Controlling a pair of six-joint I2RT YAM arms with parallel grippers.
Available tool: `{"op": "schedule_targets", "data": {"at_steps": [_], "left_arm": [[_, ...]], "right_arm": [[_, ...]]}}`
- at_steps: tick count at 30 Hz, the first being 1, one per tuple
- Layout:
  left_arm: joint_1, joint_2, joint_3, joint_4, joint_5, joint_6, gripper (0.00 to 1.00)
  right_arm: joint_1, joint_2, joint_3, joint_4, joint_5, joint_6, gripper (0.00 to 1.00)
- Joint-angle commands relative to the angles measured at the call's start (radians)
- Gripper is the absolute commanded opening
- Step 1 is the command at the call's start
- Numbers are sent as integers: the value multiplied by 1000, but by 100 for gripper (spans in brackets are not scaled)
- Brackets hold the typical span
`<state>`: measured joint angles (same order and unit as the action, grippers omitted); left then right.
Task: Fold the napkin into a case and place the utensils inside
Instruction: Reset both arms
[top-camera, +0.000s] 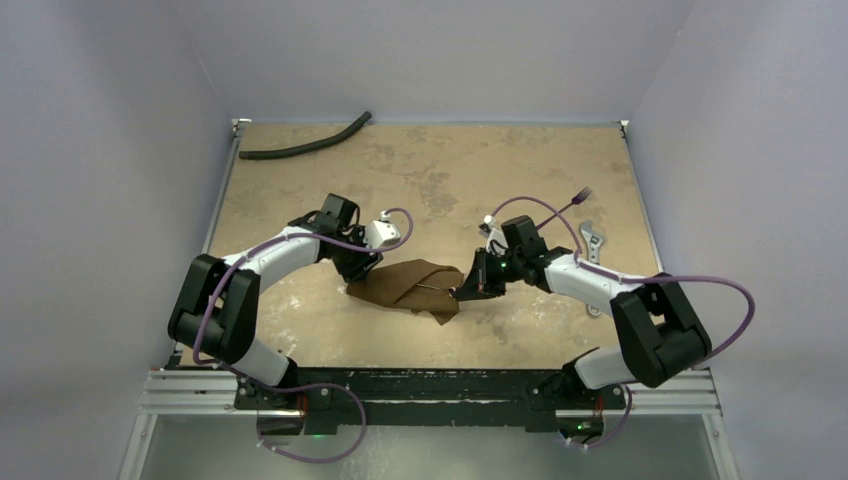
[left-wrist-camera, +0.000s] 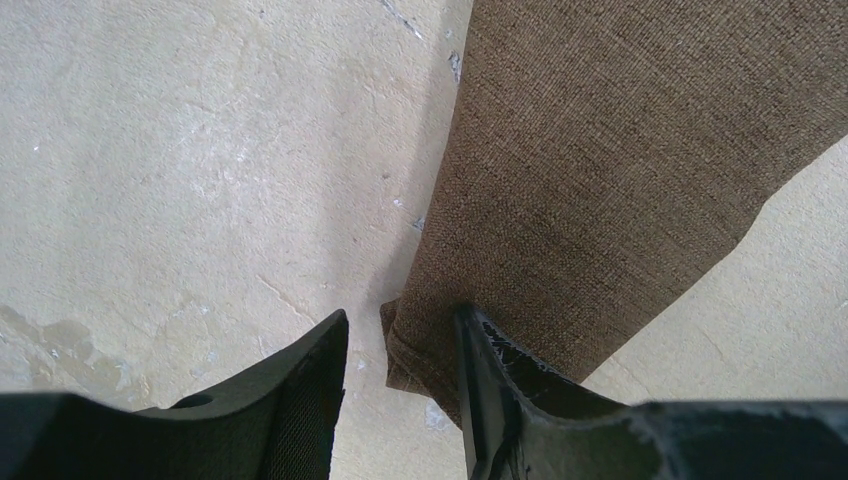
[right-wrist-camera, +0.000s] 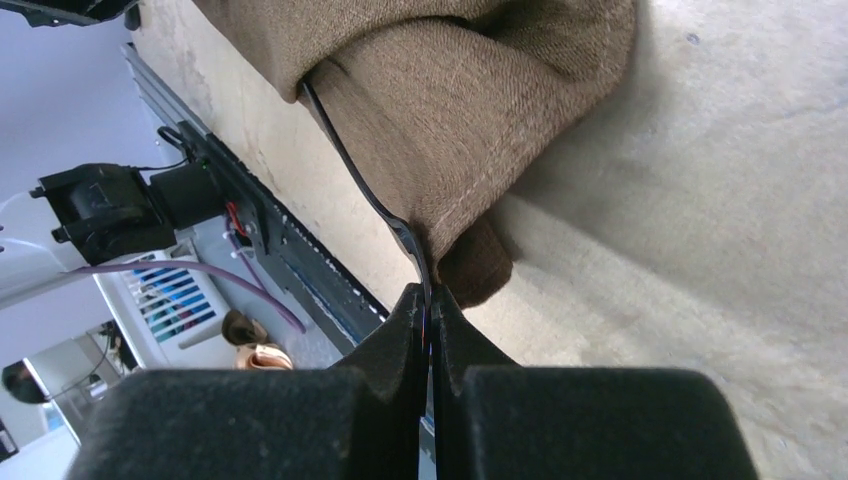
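Utensil goes into the napkin: the right claw is pressed together on the end of 1 slim dark utensil, whose other end runs ahead of the claw into a fold of the brown napkin. We see the napkin lying folded and bunched on the table between the 2 claws, one corner just ahead of the right claw's tips.

The left claw stands spread, low over the table, with the napkin's opposite corner between its fingers. Bare table shows between one finger and the cloth, so we judge it is not pinching.

We take the folding as largely done, though the case looks loose. The loading seems barely begun, with the held piece only partly inside. We cannot tell whether another hides in the cloth.

A fork lies behind the right claw and off to its side, well apart. A wrench lies near the fork. Only the fork, by our reading, is left to fetch and slip in.
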<state>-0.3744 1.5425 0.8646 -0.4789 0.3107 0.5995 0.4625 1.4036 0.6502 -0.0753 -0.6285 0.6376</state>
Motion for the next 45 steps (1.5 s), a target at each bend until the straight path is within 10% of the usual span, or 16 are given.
{"op": "schedule_targets", "data": {"at_steps": [1, 24, 45], "left_arm": [[-5, -29, -15, -2, 22, 32, 42], [-5, -38, -21, -15, 13, 64, 39], [-4, -42, -17, -26, 0, 74, 38]], "right_arm": [[27, 52, 6, 117, -53, 33, 0], [67, 59, 228, -232, 126, -97, 1], [119, 232, 219, 4, 90, -21, 5]]}}
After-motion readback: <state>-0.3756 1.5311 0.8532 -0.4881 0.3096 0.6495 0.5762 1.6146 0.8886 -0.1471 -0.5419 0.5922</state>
